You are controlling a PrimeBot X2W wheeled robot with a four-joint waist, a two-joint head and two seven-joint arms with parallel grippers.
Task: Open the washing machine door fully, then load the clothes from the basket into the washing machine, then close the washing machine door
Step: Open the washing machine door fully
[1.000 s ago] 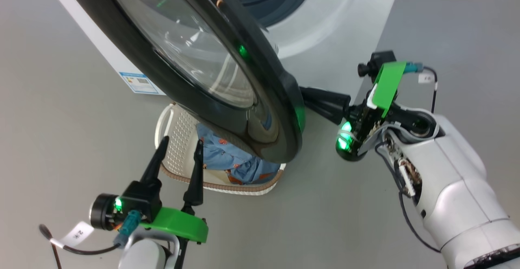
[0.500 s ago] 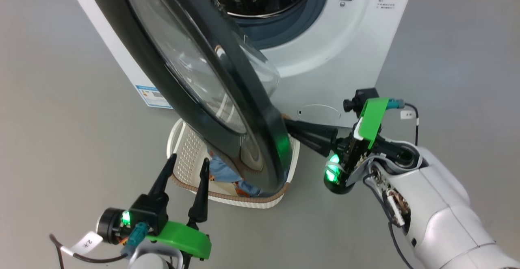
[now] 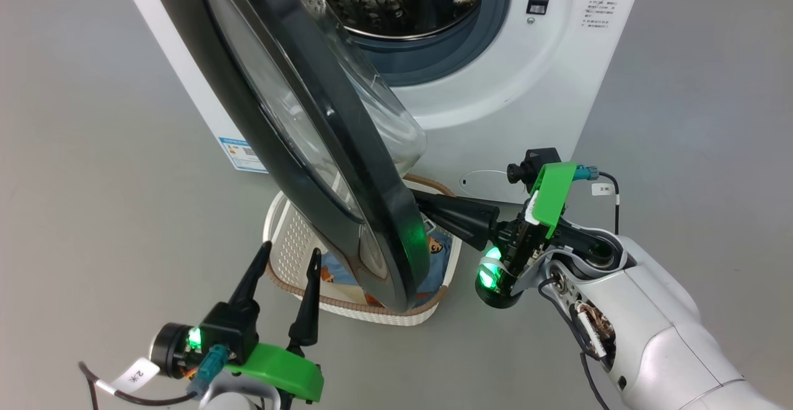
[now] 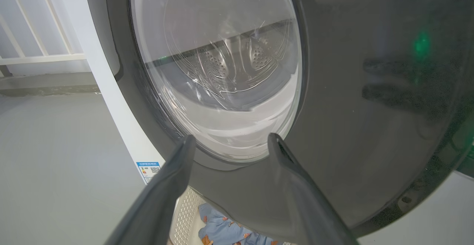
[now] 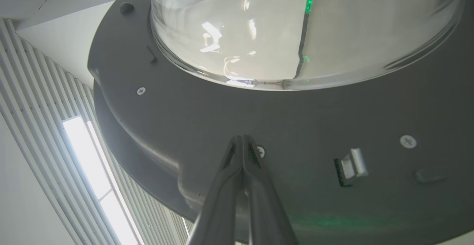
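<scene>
Door: washing machine door (image 3: 322, 150) half open, hinged to my left, lower rim over the basket (image 3: 372, 316).
Right: right gripper (image 3: 424, 202) clenched, empty, tips on the door's inner face; push goes left.
Left: left gripper (image 3: 291, 250) spread, empty, outside the door.
Load: clothes (image 3: 438, 252) in basket.
Change: door wider than a second ago; view shifted too.

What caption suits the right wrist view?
Shut right end effector against dark inner rim of the round glass-domed washer door.

washing machine door (image 3: 297, 125) swung wider, now nearly edge-on, right fingers (image 3: 458, 215) (pressed together) followed its inner face
</scene>
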